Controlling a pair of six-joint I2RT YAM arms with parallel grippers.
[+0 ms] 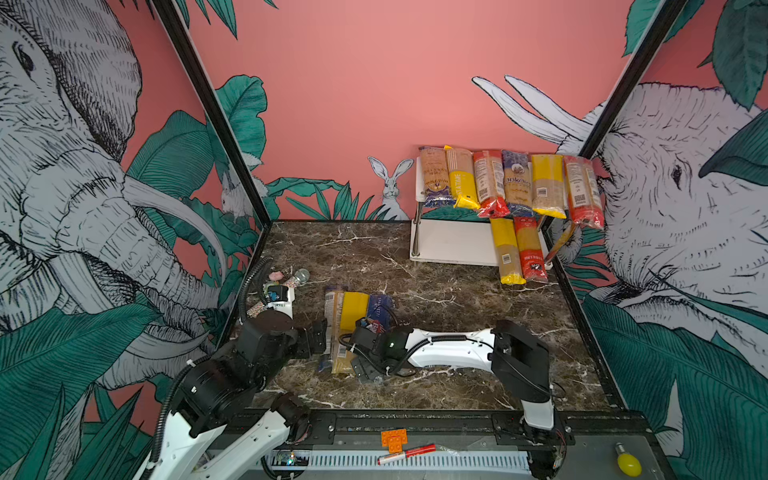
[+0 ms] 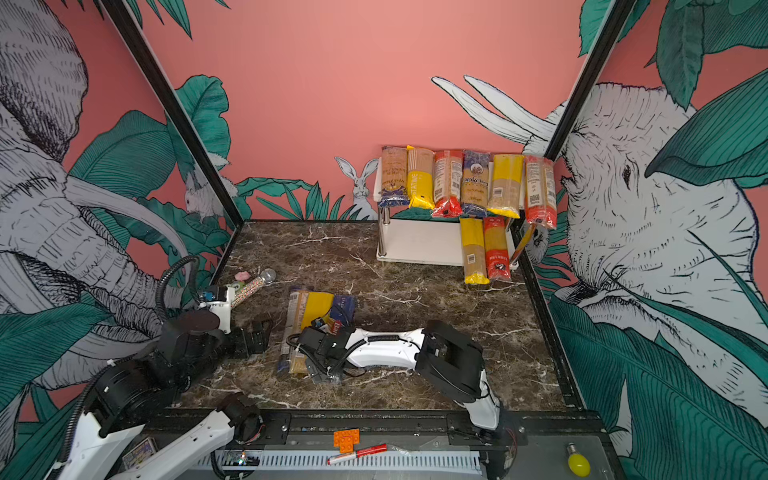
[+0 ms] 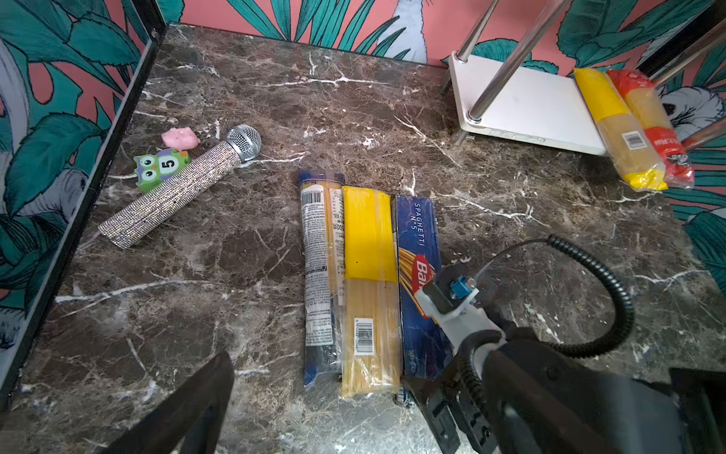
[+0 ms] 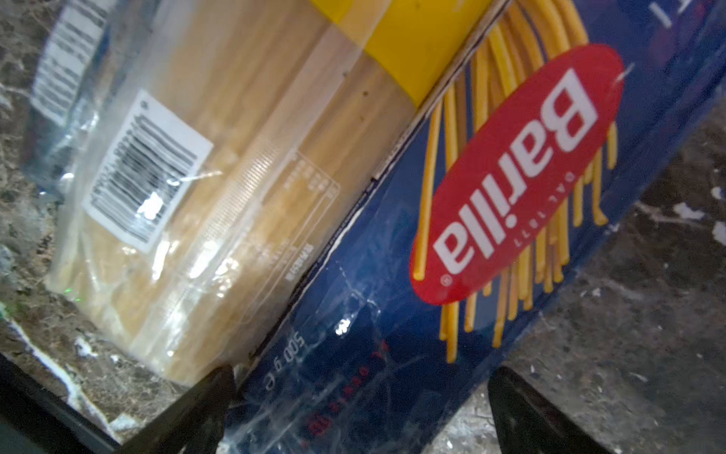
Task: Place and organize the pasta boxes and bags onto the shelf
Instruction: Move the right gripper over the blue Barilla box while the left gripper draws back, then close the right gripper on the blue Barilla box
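Right tool [image 4: 359, 377] is down over the near end of the Barilla box [image 3: 416, 236]. Its jaws are spread wide, one finger at the seam between box and yellow bag [image 3: 367, 243], the other clear of the box's opposite edge, so nothing is pinched.

The box lies flat on the worktop [image 1: 457, 299] beside the yellow bag and a blue bag [image 3: 320, 251] (three in a tidy row, side by side).

Left tool [image 1: 316, 340] hangs just beside that row, on the blue bag's side, jaws spread too and holding nothing.

Over in the rear right corner stands the shelf [image 1: 449, 245]. Six packs [image 1: 517, 183] lie across its top tier and two packs [image 1: 507, 249] on the lower board, their near ends jutting past its front edge.
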